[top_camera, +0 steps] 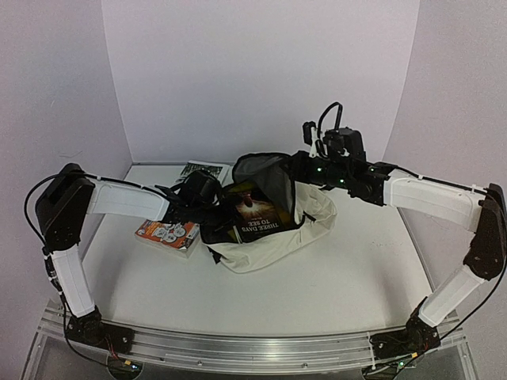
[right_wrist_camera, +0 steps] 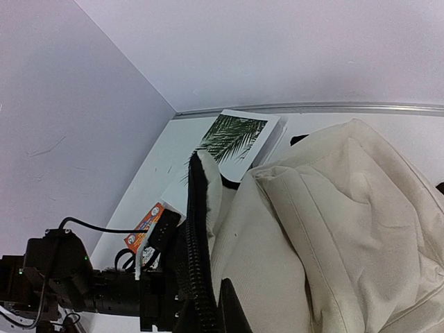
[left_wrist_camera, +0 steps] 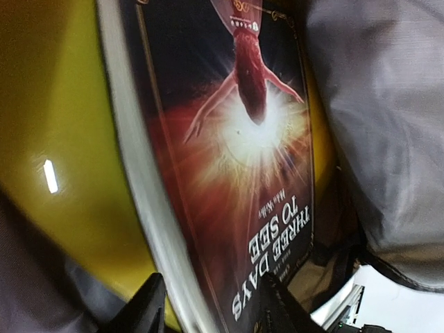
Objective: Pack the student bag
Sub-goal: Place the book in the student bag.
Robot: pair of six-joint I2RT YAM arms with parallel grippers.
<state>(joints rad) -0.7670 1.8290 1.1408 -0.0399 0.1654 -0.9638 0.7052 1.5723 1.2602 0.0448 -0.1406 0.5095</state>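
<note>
- Top external view: we see the student bag (top_camera: 277, 237) lying mid-frame on the worktop (top_camera: 356, 277), its mouth open and a dark-covered book (top_camera: 257, 212) partly inside.
- Our right gripper (right_wrist_camera: 208, 316) is clenched on the bag's black zipper rim, holding the mouth up.
- Our left gripper (left_wrist_camera: 211, 288) straddles the book's lower edge; we cannot tell whether it is grasping or released.
- We judge the step to be seating this book. Next it needs pushing deeper, then the orange book (top_camera: 168, 233) at centre left needs fetching.

Dark red book cover (left_wrist_camera: 236, 173), title "THREE DAYS TO SEE", printed upside down in view
</note>
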